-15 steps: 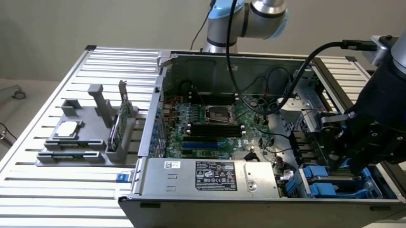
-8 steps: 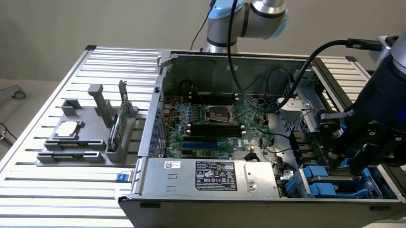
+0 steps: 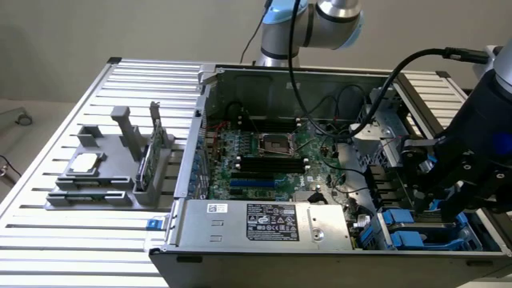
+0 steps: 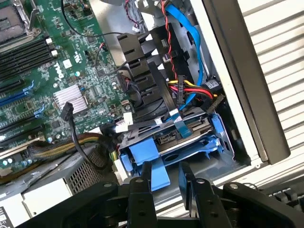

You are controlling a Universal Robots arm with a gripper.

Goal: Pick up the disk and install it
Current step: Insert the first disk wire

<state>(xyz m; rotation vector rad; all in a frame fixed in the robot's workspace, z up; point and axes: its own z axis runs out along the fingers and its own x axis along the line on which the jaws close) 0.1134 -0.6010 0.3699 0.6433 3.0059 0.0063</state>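
The disk stands upright in the drive bay at the corner of the open computer case, its blue plastic rails and connector end facing up. In the exterior view the disk sits low at the right, beside the power supply. My gripper hangs just above the disk's blue front tab. The fingers stand a little apart, and the blue tab shows through the gap with a sliver of space on one side. In the exterior view my gripper hovers over the bay, pointing down.
Red, yellow and blue cables crowd the bay beside the disk. The motherboard fills the case floor, with the power supply in front. On the exterior view's left, a grey fixture holds a green card and a silver chip.
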